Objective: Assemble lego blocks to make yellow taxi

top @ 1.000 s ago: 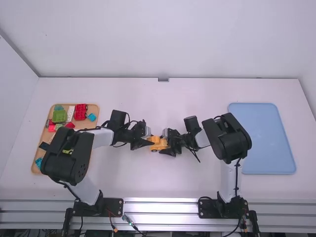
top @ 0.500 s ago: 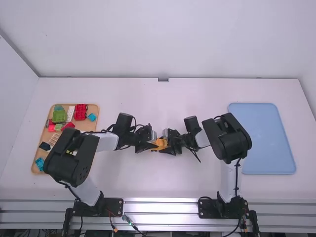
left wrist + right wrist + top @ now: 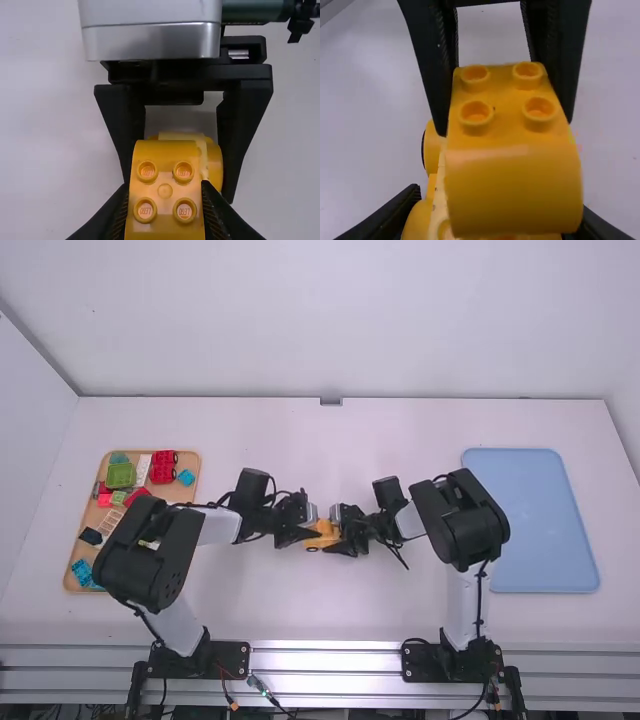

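Join check: misalignment risk

Left claw (image 3: 164,189) closed on block (image 3: 165,192); right claw (image 3: 500,201) closed on base (image 3: 419,220). Both parts between claws, mid-table (image 3: 330,612). Seating unclear. Risks: off-line push could cock block; slack pinch could let base twist. Studs (image 3: 147,171) bear raised lettering, not transcribed.

Blue tray (image 3: 530,520), 1; wooden tray (image 3: 190,459), 1; red wheelbase (image 3: 163,466), 1; studded yellow block (image 3: 165,191), 1; yellow wheelbase (image 3: 438,200), 1; arms (image 3: 150,555), 2.
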Robot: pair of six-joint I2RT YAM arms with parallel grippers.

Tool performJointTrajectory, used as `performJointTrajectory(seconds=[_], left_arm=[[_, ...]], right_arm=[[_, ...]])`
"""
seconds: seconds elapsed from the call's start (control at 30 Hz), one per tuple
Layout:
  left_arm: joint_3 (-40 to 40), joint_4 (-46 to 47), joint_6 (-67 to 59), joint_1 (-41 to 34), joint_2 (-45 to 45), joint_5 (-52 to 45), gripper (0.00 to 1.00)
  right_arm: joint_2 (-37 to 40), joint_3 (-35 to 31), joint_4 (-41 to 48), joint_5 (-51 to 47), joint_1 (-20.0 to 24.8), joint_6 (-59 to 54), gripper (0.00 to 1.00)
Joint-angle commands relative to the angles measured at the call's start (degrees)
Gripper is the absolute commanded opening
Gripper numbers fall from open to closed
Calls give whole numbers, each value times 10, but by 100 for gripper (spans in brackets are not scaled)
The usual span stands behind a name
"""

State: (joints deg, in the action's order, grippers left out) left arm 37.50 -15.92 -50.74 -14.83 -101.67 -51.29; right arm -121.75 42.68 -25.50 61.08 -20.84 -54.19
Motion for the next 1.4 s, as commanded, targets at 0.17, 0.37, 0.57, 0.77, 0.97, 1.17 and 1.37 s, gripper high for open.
performJointTrajectory(seconds=[0.17, 0.37, 0.57, 0.77, 0.97, 1.17, 1.37], left_arm=[[-5, 7, 3, -3, -6, -18, 6], [-6, 7, 3, -5, -6, -22, 5], [-18, -11, 0, -6, -8, -22, 3], [-31, -58, 5, -5, -23, -16, 2], [-5, -53, 11, -5, -56, -35, 2], [5, -5, -26, -6, -57, -28, 2], [4, 11, -29, -12, -64, 7, 2]], right_arm=[[-5, -3, 2, -1, 2, -1, 41], [-5, -3, -5, -1, 2, 10, 41], [-5, -3, -24, -11, 2, 34, 41], [-5, -3, -23, -11, -6, 34, 41], [-5, -3, -21, -11, -6, 34, 41], [-5, -3, -22, -11, -5, 34, 41], [-5, -3, -24, -11, -5, 34, 42]])
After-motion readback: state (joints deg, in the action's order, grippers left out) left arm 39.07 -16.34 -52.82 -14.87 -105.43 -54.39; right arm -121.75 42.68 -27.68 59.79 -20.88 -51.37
